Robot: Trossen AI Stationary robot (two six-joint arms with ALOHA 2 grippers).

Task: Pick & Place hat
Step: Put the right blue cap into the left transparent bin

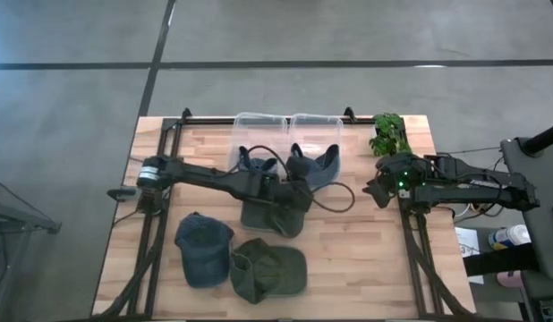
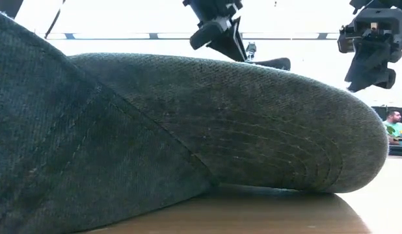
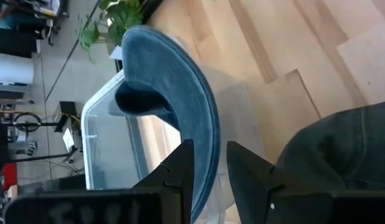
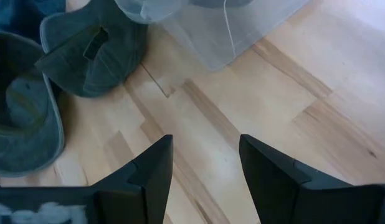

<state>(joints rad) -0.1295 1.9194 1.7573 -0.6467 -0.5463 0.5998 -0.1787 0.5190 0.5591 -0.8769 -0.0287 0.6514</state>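
My left gripper (image 3: 211, 171) reaches across the table's middle and is shut on a blue hat (image 1: 318, 165), which stretches over the near wall of the right clear bin (image 1: 323, 123). A dark green hat (image 1: 271, 216) lies on the wood below that arm. Another blue hat (image 1: 203, 249) and a green hat (image 1: 269, 268) rest near the front edge and fill the low view. A dark blue hat (image 1: 256, 161) sits at the left clear bin (image 1: 259, 123). My right gripper (image 4: 205, 165) hangs open over bare wood at the table's right side. My left gripper pinches the blue hat's brim (image 3: 207, 149) between its two fingers, at the brim's edge. The fingers slant down from the table's left. The brim runs away from the fingers toward the crown (image 3: 139, 102), which is over the clear bin; whether it touches the bin I cannot tell.
A potted plant (image 1: 388, 134) stands at the far right corner. A black cable (image 1: 337, 202) loops above the wood between the arms. Black frame rails run along the table's left and right sides. Bare wood lies at the right of the near hats.
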